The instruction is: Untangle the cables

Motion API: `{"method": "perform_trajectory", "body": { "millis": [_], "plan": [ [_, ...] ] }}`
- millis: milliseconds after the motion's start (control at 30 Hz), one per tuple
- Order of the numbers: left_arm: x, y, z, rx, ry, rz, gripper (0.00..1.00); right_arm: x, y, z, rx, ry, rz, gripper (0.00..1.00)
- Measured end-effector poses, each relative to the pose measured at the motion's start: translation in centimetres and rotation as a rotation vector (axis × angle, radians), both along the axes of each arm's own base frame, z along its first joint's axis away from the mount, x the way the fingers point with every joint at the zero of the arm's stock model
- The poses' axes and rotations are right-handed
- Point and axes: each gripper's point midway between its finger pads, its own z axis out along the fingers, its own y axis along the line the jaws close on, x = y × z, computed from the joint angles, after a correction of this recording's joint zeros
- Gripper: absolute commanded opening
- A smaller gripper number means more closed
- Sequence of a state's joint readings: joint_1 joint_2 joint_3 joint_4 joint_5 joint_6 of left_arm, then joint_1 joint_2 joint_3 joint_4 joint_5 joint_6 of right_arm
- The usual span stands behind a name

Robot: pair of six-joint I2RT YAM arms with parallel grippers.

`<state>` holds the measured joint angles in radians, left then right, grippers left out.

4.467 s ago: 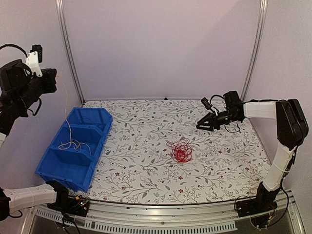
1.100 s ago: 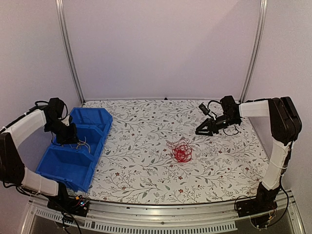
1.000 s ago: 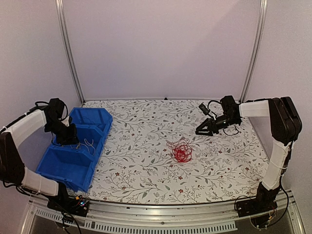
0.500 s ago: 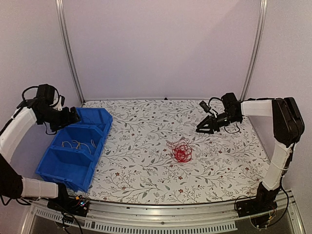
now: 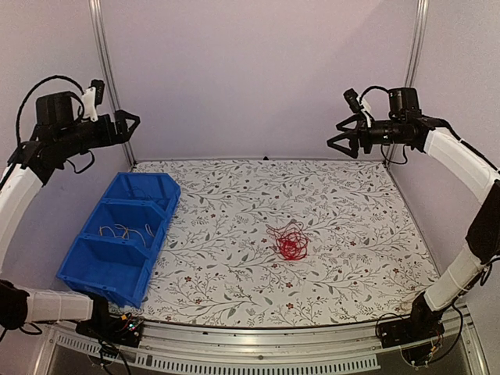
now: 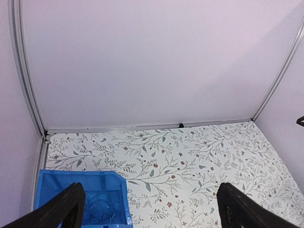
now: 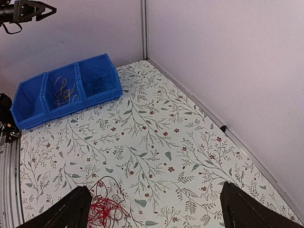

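The cables show in three places. A red tangled clump (image 5: 291, 243) lies on the flowered table, right of centre, also low in the right wrist view as a red clump (image 7: 107, 210) near the left finger. Pale yellow strands (image 5: 125, 231) lie in the middle compartment of the blue bin (image 5: 101, 285), and thin blue wires (image 7: 97, 79) in its far compartment. My left gripper (image 5: 131, 126) hangs high above the bin's far end, open and empty. My right gripper (image 5: 337, 139) is raised high at the back right, open and empty, well away from the red clump.
The blue three-compartment bin (image 7: 71, 107) stands along the table's left edge; its far compartment (image 6: 80, 173) shows in the left wrist view. Pale walls and metal corner posts (image 5: 109, 86) close the back and sides. The table's flowered cloth (image 5: 234, 211) spreads between bin and clump.
My right arm has lifted from low over the table to high up. My left gripper opened and left the bin, the yellow strands staying in the middle compartment. My right gripper opened wider.
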<state>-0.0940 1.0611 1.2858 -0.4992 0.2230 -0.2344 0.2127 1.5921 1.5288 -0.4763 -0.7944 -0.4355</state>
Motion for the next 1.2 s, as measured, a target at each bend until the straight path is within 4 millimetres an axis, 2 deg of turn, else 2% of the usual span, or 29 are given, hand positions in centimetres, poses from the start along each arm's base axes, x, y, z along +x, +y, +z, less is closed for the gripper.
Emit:
{"method": "perform_trajectory", "body": {
  "millis": [67,133,167,233,300,333,400,433,467,500,533,600,633,733,800,900,967,1067,1200],
  "plan": [
    [1.5,-1.5,1.6,0.066,-0.040,0.018,1.00,-0.4,-0.3,1.4,0.022,-0.019,-0.011,0.87],
    [3.5,-3.4,3.0,0.140,-0.081,0.028,1.00,-0.7,-0.3,1.8,0.031,-0.023,0.005,0.73],
    [4.7,-4.4,3.5,0.176,-0.099,0.025,1.00,-0.8,-0.2,1.5,0.031,-0.011,0.011,0.67],
    [7.0,-5.9,3.1,0.218,-0.120,0.008,1.00,-0.7,0.1,0.4,0.010,0.006,0.022,0.57],
    [8.7,-6.6,1.1,0.209,-0.117,0.011,0.99,-0.6,0.7,-1.6,-0.034,0.042,0.027,0.48],
    [9.2,-6.9,-1.0,0.188,-0.105,0.003,0.97,-0.6,1.3,-2.8,-0.060,0.062,0.037,0.46],
    [9.6,-7.8,-6.0,0.139,-0.049,-0.037,0.84,-1.2,2.9,-5.8,-0.126,0.107,0.074,0.45],
    [9.6,-8.5,-9.2,0.109,-0.014,-0.072,0.73,-1.8,3.6,-7.3,-0.156,0.127,0.096,0.45],
    [9.4,-9.4,-11.9,0.085,0.023,-0.114,0.64,-2.6,4.3,-8.7,-0.182,0.148,0.124,0.45],
    [9.1,-10.2,-13.4,0.056,0.053,-0.143,0.58,-3.6,5.0,-10.2,-0.208,0.171,0.151,0.45],
    [8.7,-11.5,-15.4,0.028,0.085,-0.203,0.57,-4.8,5.6,-11.5,-0.231,0.194,0.182,0.45],
    [8.1,-13.7,-17.4,-0.021,0.128,-0.278,0.56,-6.7,6.6,-13.5,-0.276,0.217,0.229,0.43],
    [7.6,-15.2,-17.9,-0.046,0.137,-0.327,0.55,-7.7,7.0,-14.5,-0.304,0.228,0.253,0.41],
    [5.7,-19.3,-18.2,-0.089,0.143,-0.454,0.51,-8.9,8.0,-16.8,-0.381,0.231,0.296,0.37],
    [3.9,-22.2,-18.3,-0.111,0.152,-0.533,0.47,-8.9,8.3,-18.5,-0.426,0.240,0.305,0.36],
    [0.5,-25.7,-18.9,-0.141,0.195,-0.629,0.50,-8.1,7.8,-21.7,-0.505,0.273,0.285,0.37],
    [-1.7,-27.4,-19.6,-0.145,0.216,-0.668,0.52,-7.3,6.9,-23.8,-0.559,0.287,0.264,0.36],
    [-4.3,-29.0,-20.7,-0.137,0.251,-0.717,0.53,-6.5,6.0,-25.8,-0.614,0.297,0.246,0.37],
    [-5.7,-30.1,-20.7,-0.140,0.260,-0.757,0.55,-5.8,5.6,-27.2,-0.648,0.283,0.240,0.36]
  ]
}}
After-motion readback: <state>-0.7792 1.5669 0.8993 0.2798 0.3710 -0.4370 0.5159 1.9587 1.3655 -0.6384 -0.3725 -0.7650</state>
